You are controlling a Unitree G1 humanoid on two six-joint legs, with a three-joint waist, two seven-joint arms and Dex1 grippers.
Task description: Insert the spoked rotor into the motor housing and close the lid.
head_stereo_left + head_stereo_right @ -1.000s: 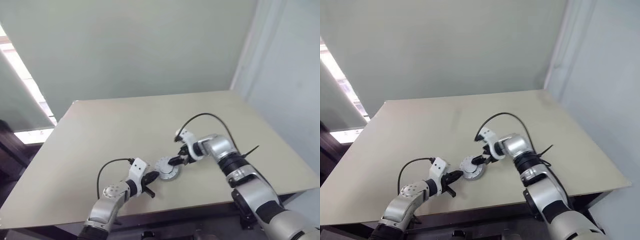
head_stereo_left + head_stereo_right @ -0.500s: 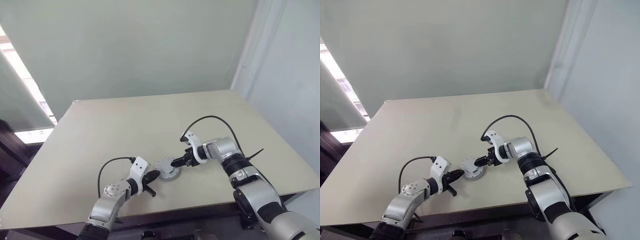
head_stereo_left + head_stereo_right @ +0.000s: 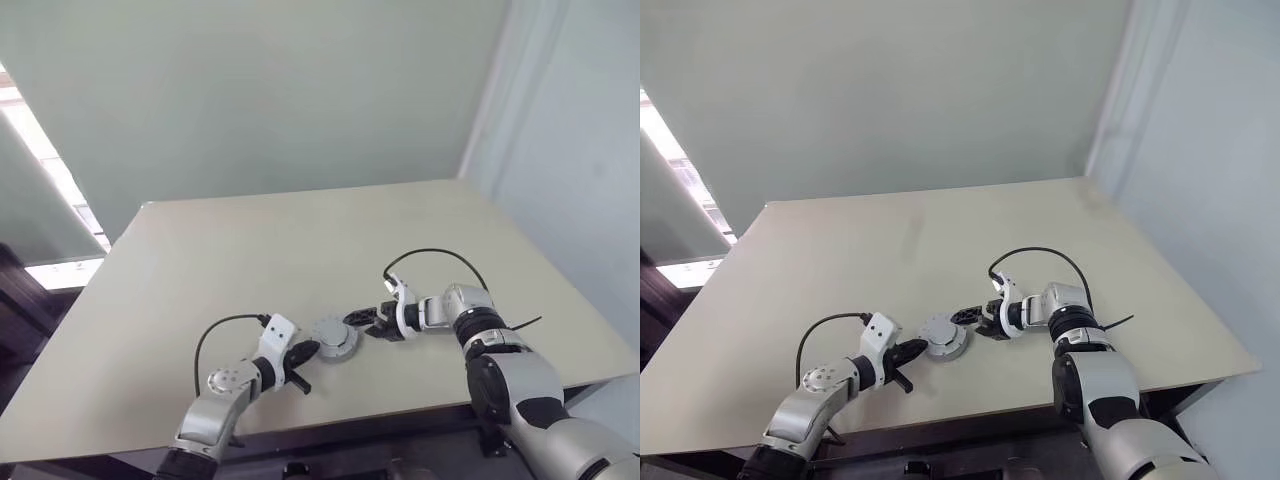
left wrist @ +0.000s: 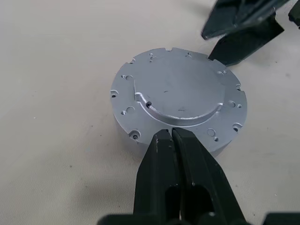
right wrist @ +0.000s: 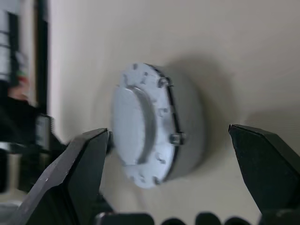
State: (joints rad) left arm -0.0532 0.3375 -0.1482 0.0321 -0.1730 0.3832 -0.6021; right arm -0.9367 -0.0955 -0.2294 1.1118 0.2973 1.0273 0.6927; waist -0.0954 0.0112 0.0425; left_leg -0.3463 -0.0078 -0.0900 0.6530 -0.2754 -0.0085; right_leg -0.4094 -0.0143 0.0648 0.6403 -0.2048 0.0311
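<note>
A wide beige bench (image 3: 250, 250) is seen, and near the middle of its front edge one round silver assembly is standing. That assembly is the motor housing (image 4: 140, 136) with the lid (image 4: 176, 91) seated flat on top, small holes ringing the lid's rim and a raised curved step crossing its face. The spoked rotor cannot be made out; whether it is inside cannot be told.

On the side towards the bench's left edge, the left gripper (image 4: 171, 136) is pointed at the assembly, its two black fingers (image 4: 159, 159) pressed together with no gap, tips resting against the lid's near rim and nothing clamped between them.

On the side towards the right edge, the right gripper (image 3: 362, 322) is held low, just beside the assembly, aimed at it sideways. Its fingers (image 5: 82, 164) are spread wide and the assembly is framed in the gap between them from the wrist view, without either finger being seen to touch it.
</note>
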